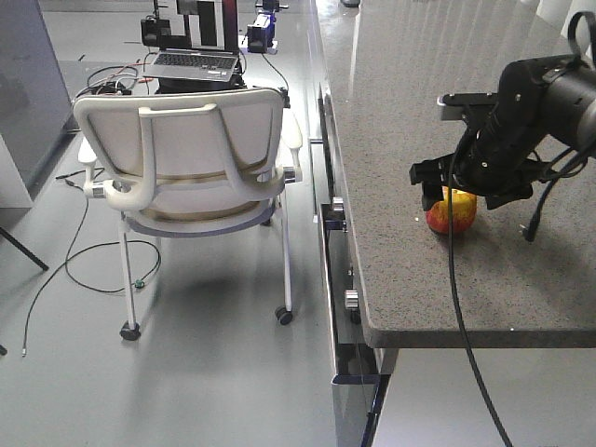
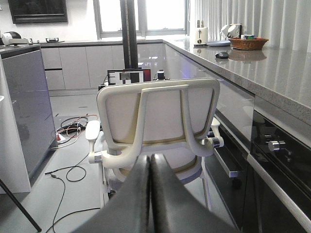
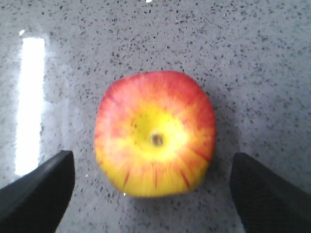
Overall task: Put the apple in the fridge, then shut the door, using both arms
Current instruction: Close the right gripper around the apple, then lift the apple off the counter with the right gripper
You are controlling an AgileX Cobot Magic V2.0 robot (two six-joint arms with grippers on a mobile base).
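apple (image 1: 452, 212) sits on the speckled grey desk (image 1: 410, 102), toward its near edge, stem dimple up; right tool (image 1: 466, 191) hangs directly above it, fingers (image 3: 43, 187) spread wide on either side, not touching it; left tool (image 2: 150, 194) closed flat on nothing, facing the white chair (image 2: 155, 116) left of the desk
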